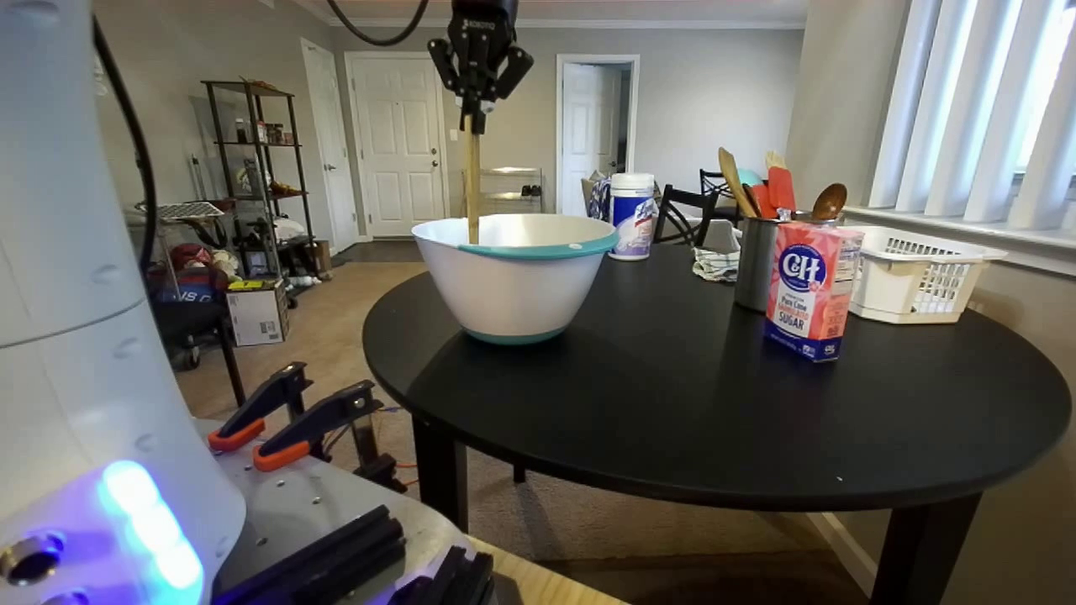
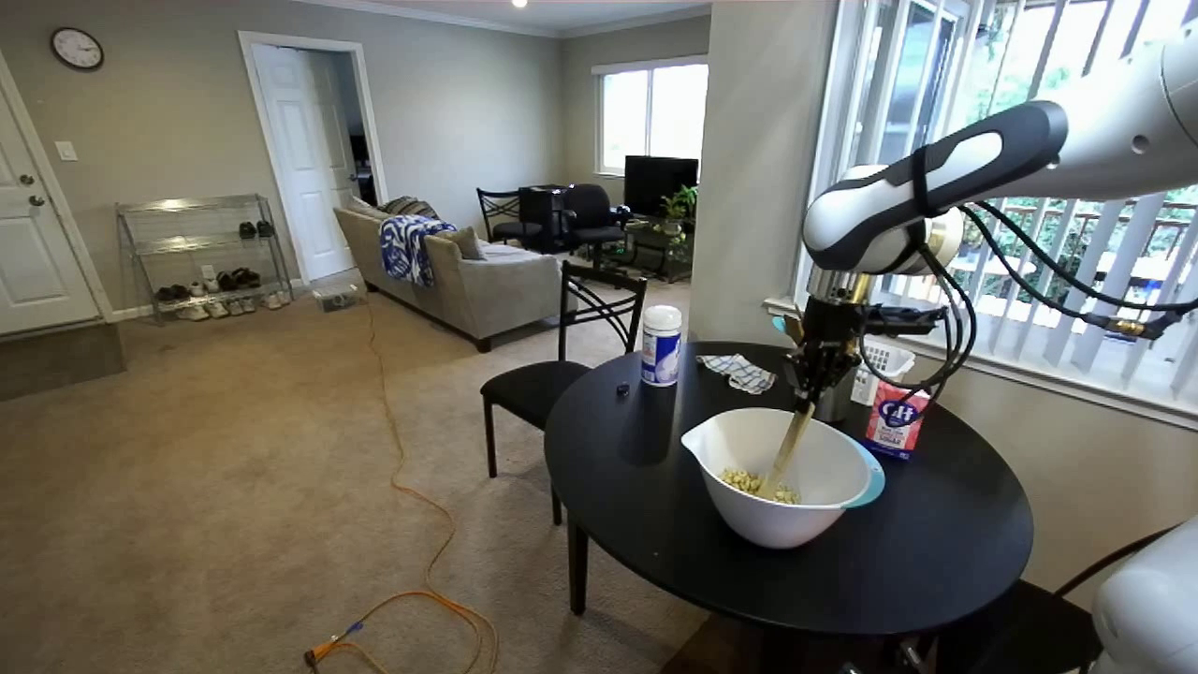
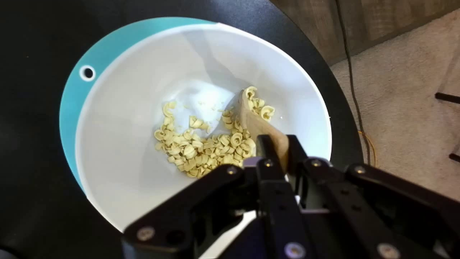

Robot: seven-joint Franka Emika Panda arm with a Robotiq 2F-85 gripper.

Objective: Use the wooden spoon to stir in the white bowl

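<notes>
The white bowl (image 1: 513, 290) with a teal rim stands on the black table; it also shows in an exterior view (image 2: 777, 526) and the wrist view (image 3: 115, 140). Pale curled pasta-like pieces (image 3: 201, 154) lie in its bottom, mostly on one side. My gripper (image 1: 477, 119) is above the bowl, shut on the upper handle of the wooden spoon (image 1: 473, 185). The spoon is tilted in an exterior view (image 2: 792, 447). In the wrist view the spoon (image 3: 253, 122) runs from between the fingertips (image 3: 278, 145) down among the pieces, near the bowl wall. Its lower tip is partly hidden.
The black table (image 1: 672, 412) also bears a sugar box (image 1: 811, 290), a metal utensil holder (image 1: 754, 265), a white basket (image 1: 912, 277), a blue-labelled canister (image 1: 632, 216) and a cloth (image 2: 739, 373). A chair (image 2: 533, 388) stands beside the table. The bowl sits near the table's edge.
</notes>
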